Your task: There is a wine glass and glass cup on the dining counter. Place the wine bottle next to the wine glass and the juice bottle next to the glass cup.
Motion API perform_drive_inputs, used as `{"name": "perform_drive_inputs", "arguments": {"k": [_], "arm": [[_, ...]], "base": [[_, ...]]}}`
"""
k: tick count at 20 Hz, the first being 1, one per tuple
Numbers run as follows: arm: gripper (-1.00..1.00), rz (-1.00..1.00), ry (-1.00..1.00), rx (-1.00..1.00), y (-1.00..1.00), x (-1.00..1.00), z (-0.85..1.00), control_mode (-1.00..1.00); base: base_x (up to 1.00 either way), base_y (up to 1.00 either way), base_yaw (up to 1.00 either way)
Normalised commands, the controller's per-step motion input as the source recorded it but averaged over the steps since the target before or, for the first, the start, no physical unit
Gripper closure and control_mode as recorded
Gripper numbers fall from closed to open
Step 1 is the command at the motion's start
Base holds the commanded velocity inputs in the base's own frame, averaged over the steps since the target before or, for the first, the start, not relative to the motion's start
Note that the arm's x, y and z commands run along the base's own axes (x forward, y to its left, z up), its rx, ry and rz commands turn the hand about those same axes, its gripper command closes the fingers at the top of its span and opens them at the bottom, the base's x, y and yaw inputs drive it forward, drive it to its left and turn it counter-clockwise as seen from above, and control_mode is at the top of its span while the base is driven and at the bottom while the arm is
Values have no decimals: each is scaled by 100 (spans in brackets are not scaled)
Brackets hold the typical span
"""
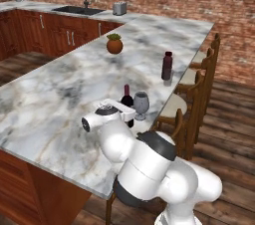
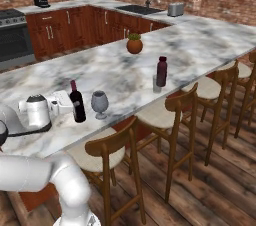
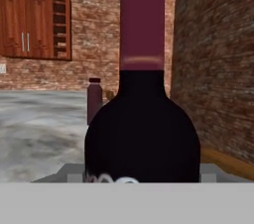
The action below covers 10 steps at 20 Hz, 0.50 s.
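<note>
Marble surface (image 2: 125, 70) up front: wine bottle (image 2: 77, 102) stands between the jaws, wine glass (image 2: 99, 104) just beside. Whether they're clamped, I can't tell. Juice bottle (image 2: 161, 71) sits far ahead by the glass cup (image 2: 156, 84). Next, I reckon: release, back away.

- You're right up against the wine bottle (image 3: 142, 119), upright and central.
- The juice bottle (image 3: 94, 100) stands behind on the marble counter (image 3: 39, 129).
</note>
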Motion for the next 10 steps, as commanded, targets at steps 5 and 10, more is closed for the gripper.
{"name": "perform_drive_inputs", "arguments": {"k": [5, 10], "arm": [[100, 3, 0, 3, -14, 31, -5, -100], [100, 3, 0, 2, -4, 30, -21, -100]], "base": [[0, 0, 0], [0, 0, 0]]}}
